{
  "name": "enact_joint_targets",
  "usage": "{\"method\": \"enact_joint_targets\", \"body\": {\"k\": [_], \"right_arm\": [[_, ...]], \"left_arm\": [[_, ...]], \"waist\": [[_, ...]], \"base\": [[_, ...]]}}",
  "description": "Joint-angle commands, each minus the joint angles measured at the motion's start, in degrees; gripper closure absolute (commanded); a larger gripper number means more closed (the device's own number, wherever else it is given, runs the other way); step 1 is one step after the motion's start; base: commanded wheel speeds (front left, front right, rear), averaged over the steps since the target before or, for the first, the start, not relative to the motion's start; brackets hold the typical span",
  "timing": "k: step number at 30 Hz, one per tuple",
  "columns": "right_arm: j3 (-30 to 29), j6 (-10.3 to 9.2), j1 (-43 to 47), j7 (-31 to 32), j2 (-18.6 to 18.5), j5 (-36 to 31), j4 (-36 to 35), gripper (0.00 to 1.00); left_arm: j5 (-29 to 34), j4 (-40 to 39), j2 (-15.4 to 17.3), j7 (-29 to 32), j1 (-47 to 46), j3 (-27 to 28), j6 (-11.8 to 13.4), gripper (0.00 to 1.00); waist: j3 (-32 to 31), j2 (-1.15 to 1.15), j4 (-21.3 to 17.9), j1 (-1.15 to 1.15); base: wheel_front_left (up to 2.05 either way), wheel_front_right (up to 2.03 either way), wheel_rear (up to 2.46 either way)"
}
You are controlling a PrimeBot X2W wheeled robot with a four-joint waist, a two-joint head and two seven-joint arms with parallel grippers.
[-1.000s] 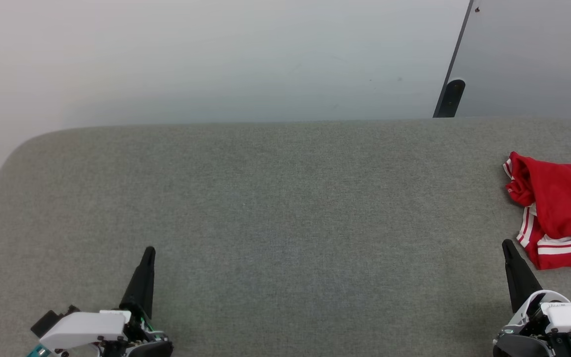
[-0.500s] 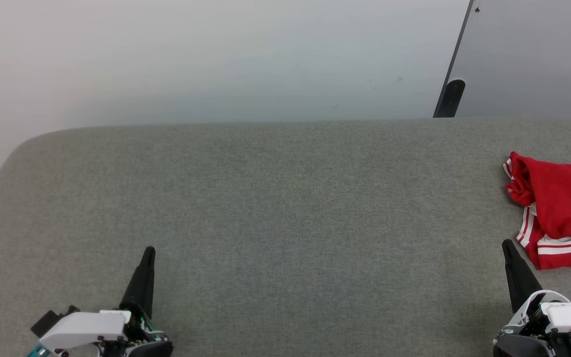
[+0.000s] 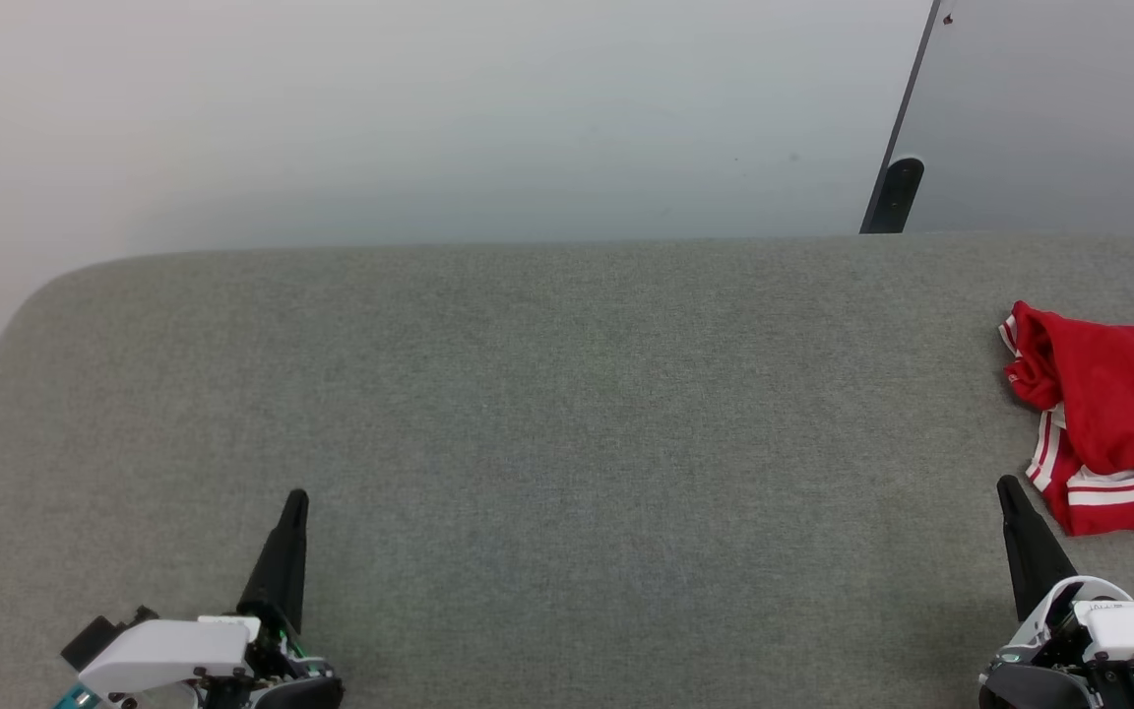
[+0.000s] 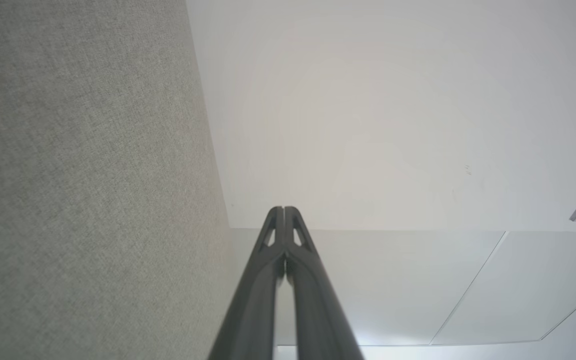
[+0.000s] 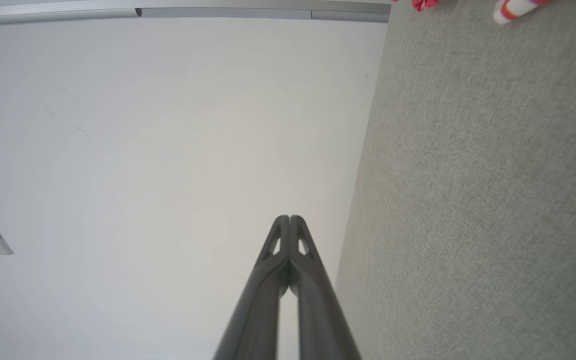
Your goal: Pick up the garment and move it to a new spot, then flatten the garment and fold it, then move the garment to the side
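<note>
We note the crumpled red jersey shirt with white-and-red striped trim lying at the far right of the grey fabric-covered surface. Left gripper and right gripper: fingers pressed together, holding nothing. Right gripper sits near the shirt, not touching.

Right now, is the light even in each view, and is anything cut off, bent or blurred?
Head view: even light, no glare; the red jersey shirt with white striped trim is sharp but cut by the right edge. Left wrist view: the grey fabric surface has an edge bowed by wide-angle distortion. Right wrist view: the shut right claw is blurred toward its base.
</note>
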Motion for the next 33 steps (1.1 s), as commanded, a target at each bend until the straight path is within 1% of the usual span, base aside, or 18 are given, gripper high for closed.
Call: {"method": "enact_joint_targets", "body": {"k": [1, 33], "right_arm": [[0.0, -0.06, -0.2, 0.1, 0.2, 0.3, -0.2, 1.00], [0.0, -0.06, -0.2, 0.1, 0.2, 0.3, -0.2, 1.00]], "left_arm": [[-0.2, -0.1, -0.1, 0.2, -0.5, 0.1, -0.2, 1.00], [-0.2, -0.1, -0.1, 0.2, -0.5, 0.1, -0.2, 1.00]], "waist": [[0.0, 0.00, 0.0, 0.00], [0.0, 0.00, 0.0, 0.00]], "base": [[0.00, 0.00, 0.00], [0.00, 0.00, 0.00]]}}
